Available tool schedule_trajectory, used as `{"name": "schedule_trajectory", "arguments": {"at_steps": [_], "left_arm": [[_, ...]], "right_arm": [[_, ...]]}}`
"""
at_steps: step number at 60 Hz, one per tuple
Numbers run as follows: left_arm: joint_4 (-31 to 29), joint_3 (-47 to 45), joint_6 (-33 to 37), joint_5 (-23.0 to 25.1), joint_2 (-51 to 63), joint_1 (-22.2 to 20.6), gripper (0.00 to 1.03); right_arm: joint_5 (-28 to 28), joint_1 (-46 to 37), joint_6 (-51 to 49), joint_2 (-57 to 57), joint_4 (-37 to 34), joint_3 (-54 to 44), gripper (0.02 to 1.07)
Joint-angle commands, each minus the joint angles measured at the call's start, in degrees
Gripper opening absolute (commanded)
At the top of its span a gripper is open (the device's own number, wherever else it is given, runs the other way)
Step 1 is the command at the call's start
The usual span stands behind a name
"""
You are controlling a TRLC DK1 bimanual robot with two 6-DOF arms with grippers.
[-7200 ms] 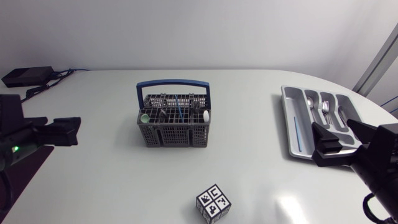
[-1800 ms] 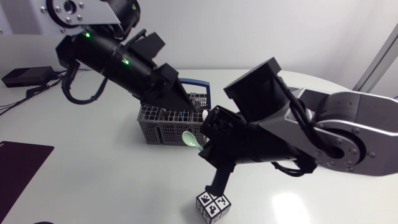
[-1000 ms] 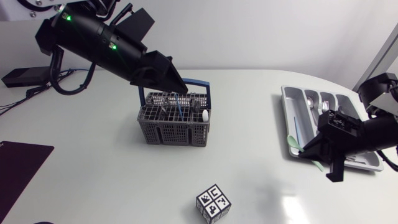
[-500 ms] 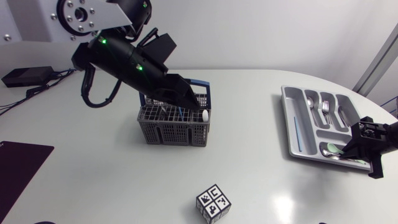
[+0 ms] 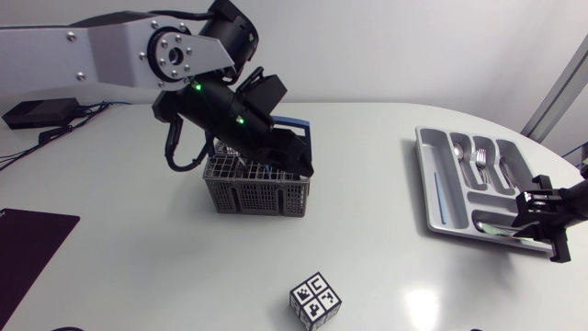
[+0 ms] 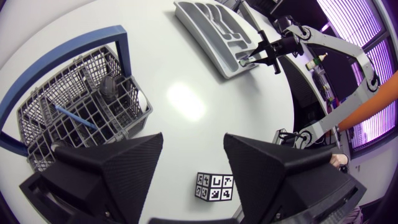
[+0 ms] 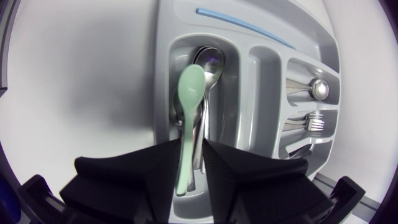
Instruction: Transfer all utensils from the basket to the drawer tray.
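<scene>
Nearest to me, at 6 o'clock, a marker cube [image 5: 315, 301] sits alone near the table's front edge. A black mat [image 5: 23, 244] lies at 8 o'clock.

Further in, at 4 o'clock, the right gripper [image 7: 193, 148] hangs low over the near end of the drawer tray [image 5: 432, 175]. Its fingers are only a narrow way apart around the handle of a green spoon [image 7: 189, 93]. The spoon's bowl lies on the metal spoons [image 7: 211, 62] in their compartment. A slit shows beside the handle, so I judge the spoon is delivered and no longer gripped. The tray also holds forks [image 7: 314, 121] and a blue-handled piece [image 7: 242, 28] in the long slot.

The job is not finished. Just left of the middle, toward 10 o'clock, the basket [image 5: 257, 195] has a blue-handled utensil [image 6: 71, 116] and a dark one [image 6: 109, 87] standing in it. Any others are hidden from me. The left gripper [image 6: 193, 155] hovers over the basket's right end, jaws wide and empty.

Between basket and tray the tabletop is bare, which gives an easy lane. The tight spots look to be the basket's upright blue handle [image 6: 121, 53] and the tray, which sits close to the table's 3 o'clock edge.
</scene>
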Motion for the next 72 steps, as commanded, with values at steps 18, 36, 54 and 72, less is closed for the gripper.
{"name": "schedule_trajectory", "arguments": {"at_steps": [18, 36, 54, 72], "left_arm": [[5.8, 0.1, -3.4, -7.9, 5.7, -0.2, 0.65], [7.3, 4.3, -4.4, -12.8, 11.1, -1.3, 0.55], [8.9, 6.4, -5.7, -14.4, 13.5, -2.1, 0.29], [8.9, 6.6, -5.7, -14.4, 14.4, -2.2, 0.07]], "right_arm": [[-2.7, 1.6, 5.8, -7.4, -3.7, -1.1, 0.94], [-7.0, 8.3, 20.2, -13.3, -10.9, -1.5, 0.94], [-9.3, 13.8, 23.4, -21.1, -8.3, -8.8, 0.94], [-9.8, 16.9, 25.2, -24.3, -6.6, -11.8, 0.94]]}}
